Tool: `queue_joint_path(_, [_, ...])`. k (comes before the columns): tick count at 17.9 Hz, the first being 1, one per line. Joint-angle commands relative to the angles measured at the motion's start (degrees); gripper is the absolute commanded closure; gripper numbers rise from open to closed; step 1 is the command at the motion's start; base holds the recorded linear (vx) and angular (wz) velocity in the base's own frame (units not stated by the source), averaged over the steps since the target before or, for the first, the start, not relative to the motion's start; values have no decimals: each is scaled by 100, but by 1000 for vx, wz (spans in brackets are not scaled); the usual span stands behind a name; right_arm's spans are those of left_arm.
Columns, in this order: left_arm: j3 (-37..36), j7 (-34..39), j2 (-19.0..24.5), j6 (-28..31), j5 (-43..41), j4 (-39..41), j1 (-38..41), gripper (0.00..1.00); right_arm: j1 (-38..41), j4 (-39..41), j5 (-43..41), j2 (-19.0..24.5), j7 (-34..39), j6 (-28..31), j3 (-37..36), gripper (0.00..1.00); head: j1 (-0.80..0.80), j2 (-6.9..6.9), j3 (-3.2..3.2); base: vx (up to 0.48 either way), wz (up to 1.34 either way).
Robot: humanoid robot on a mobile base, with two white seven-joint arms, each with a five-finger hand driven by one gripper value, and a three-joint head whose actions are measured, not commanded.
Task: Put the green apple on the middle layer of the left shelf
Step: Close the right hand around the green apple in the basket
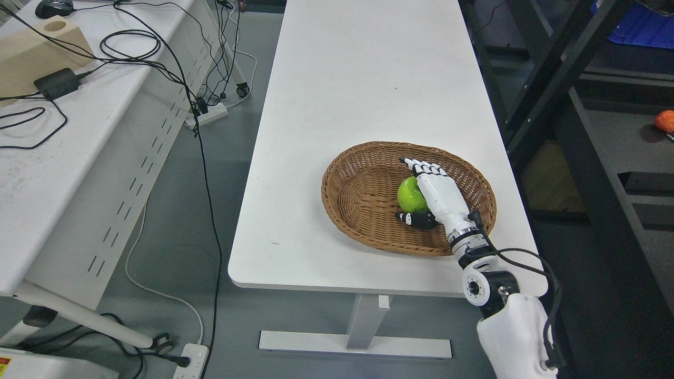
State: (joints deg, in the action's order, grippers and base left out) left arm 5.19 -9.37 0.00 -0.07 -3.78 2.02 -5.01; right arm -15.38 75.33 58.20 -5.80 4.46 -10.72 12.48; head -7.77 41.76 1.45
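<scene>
Right hand (429, 190): white shell with black finger joints, arm entering from the lower right of the frame. It sits inside the basket, cupped around the right side of the green apple; the fingers (421, 167) arch over the fruit's top edge and the dark thumb (416, 218) lies below it. Contact looks close on both sides, so the hand has hold of the apple, though whether the fruit is lifted clear of the basket floor cannot be told.

Green apple (410, 195): bright green, round, right of centre within the basket, lower middle of the frame.

Basket (358, 195): brown wicker, oval, shallow, resting on the near right part of the white bench (363, 79). Its right rim lies close to the bench's right edge.

Second bench (63, 158): white, left side of the frame, carrying black cables (131, 50), a black power adapter (57, 83), a pale wooden block (37, 52) with a round hole, and a dark mouse (54, 8) at the upper left corner.

Floor: grey, with white power strips, one (208, 115) beyond the left bench and one (189, 360) at the bottom edge.

Shelf (605, 131): dark metal frame along the right side of the frame; a small orange-red item (664, 121) lies on one level at the right edge.
</scene>
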Motion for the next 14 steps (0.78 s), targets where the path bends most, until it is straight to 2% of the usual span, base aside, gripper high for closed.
queue_joint_path(1, [0, 5, 100, -1, 0, 0, 0, 0, 0, -335, 87, -158, 11, 0, 70, 50, 0, 0, 0, 0, 0])
queue_joint_path(2, [0, 5, 100, -10, 0, 0, 0, 0, 9, -335, 78, -167, 11, -9, 61, 65, 0, 0, 0, 0, 0])
queue_joint_path(4, [0, 5, 100, -1, 0, 0, 0, 0, 0, -335, 69, -167, 20, -9, 18, 75, 0, 0, 0, 0, 0])
queue_joint_path(6, [0, 5, 100, -1, 0, 0, 0, 0, -8, -326, 17, -150, 20, -35, -131, 97, 0, 0, 0, 0, 0])
queue_joint_path(8, [0, 5, 100, -1, 0, 0, 0, 0, -17, -308, -132, -114, 11, -35, -351, 98, 0, 0, 0, 0, 0])
queue_joint_path(11, [0, 5, 100, -1, 0, 0, 0, 0, -35, -151, -948, -132, -6, -44, -755, 97, 0, 0, 0, 0, 0])
queue_joint_path(14, [0, 5, 100, -1, 0, 0, 0, 0, 26, 323, -1731, -193, -94, -306, -1273, 97, 0, 0, 0, 0, 0])
